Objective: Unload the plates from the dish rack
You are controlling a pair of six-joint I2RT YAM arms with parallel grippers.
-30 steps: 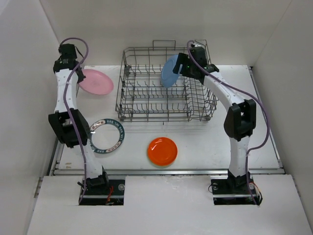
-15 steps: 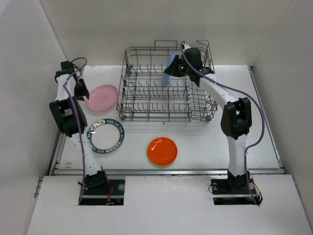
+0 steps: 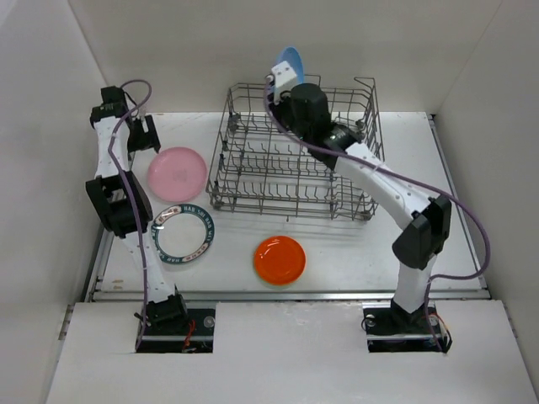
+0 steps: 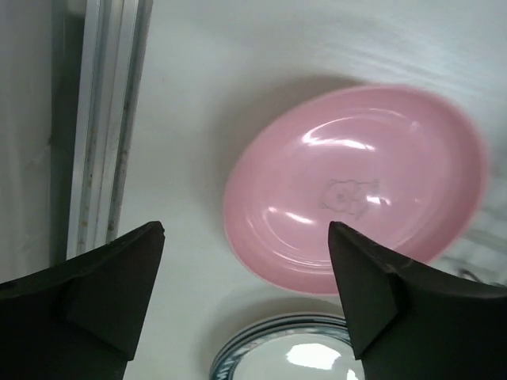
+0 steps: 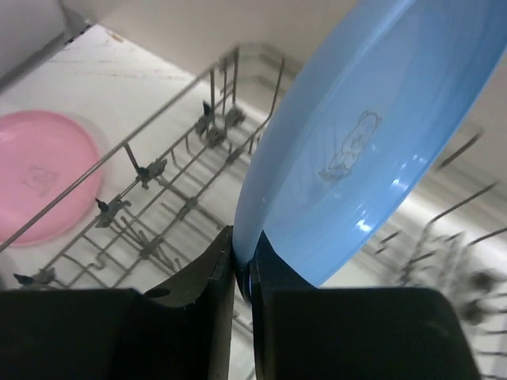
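Right pincer [image 5: 242, 255] is clamping the lower rim of the blue plate [image 5: 356, 150], its jaws pressing together on the thin edge and holding the plate on edge above the far side of the dish rack [image 3: 244, 160], seemingly clear of the tines. Left pincer [image 4: 245, 227] is hanging with its jaws wide apart and gripping nothing, over the desk [image 3: 354, 252] at the near edge of the pink plate [image 4: 356, 190], which is lying flat and face up to the left of the rack. Judging by its gloss and thin wall, the blue plate is looking like light, stiff plastic: unlikely to be breaking, but smooth enough to be slipping or swinging in a single rim pinch, so the hold is probably wanting to be deep over the lip, with the plate being lowered gently until its base is meeting the desk. As for the rack, no other plate is showing between its tines from above, and the right wrist view is showing only bare wire below the blue one. Out on the desk, the orange plate [image 3: 280, 259] is lying in front of the rack, and the teal-lettered plate [image 3: 184, 235] is sitting just beside the pink one, though whether they are touching I cannot tell
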